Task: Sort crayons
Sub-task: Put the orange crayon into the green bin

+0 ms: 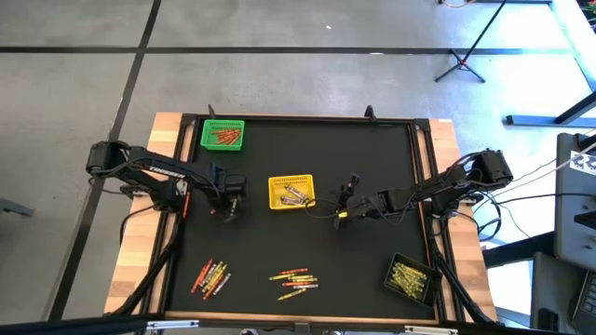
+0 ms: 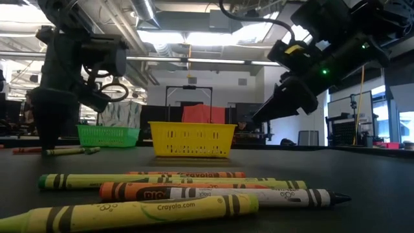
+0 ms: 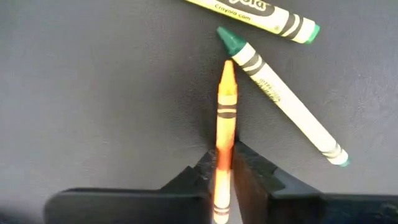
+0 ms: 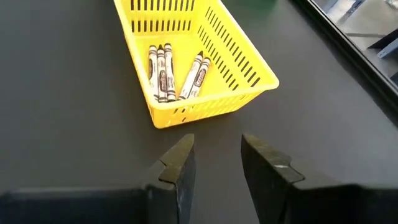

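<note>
On the black table (image 1: pixel 372 251), the yellow mesh basket (image 4: pixel 249 68) is faced by the right gripper (image 4: pixel 217 163), jaws apart and empty. An orange wax crayon (image 3: pixel 225 118) is clamped between the left gripper (image 3: pixel 225 171), presumably for sorting by colour.

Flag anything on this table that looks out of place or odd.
Nothing is spilled or damaged. One oddity: the yellow basket holds pale, white-wrapped crayons, not yellow ones; the yellowish sticks sit in the black basket. Loose crayons are still unsorted on the mat. The left claw grips an orange crayon.
</note>
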Motion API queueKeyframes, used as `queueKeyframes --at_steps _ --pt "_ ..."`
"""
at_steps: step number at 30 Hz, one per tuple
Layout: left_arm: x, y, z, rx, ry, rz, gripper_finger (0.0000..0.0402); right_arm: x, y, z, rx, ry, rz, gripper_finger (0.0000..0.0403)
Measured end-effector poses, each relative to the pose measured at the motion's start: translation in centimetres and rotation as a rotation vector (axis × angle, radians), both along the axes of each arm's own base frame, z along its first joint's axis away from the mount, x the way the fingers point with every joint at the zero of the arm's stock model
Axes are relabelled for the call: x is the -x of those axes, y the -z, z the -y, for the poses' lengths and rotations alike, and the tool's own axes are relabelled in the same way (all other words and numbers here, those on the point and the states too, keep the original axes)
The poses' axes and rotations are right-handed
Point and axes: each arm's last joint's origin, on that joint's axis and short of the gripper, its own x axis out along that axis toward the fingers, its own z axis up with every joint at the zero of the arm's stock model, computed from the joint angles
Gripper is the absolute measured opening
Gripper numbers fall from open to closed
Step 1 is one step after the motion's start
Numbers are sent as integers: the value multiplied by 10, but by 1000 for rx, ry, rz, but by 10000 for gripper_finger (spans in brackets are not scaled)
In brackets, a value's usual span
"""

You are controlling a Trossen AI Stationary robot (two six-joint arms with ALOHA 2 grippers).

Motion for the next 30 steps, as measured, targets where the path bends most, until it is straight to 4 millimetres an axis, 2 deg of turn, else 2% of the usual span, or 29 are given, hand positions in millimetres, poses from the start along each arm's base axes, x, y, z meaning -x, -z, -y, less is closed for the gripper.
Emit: queueKeyframes --at_steps 4,8,12,16,20,23,30 --pt "-2 -2 0 -30 26 -1 7 -2 -3 0 -38 31 52 127" --pt "-10 -16 -2 -94 70 34 7 -4 -6 0 -55 44 103 142" --pt "-18 -51 -7 -208 98 136 12 -6 -10 -1 -62 46 147 173" --pt "-22 -90 -20 -440 70 251 12 -7 -12 -1 -68 44 171 201" --pt "-21 -112 -38 -651 36 277 12 -8 -12 -1 -63 40 170 206" --pt "-20 -117 -55 -756 -9 295 13 -7 -12 -1 -60 38 167 203" --pt "-12 -102 -101 -876 -59 294 13 -8 -5 -2 -56 17 133 202"
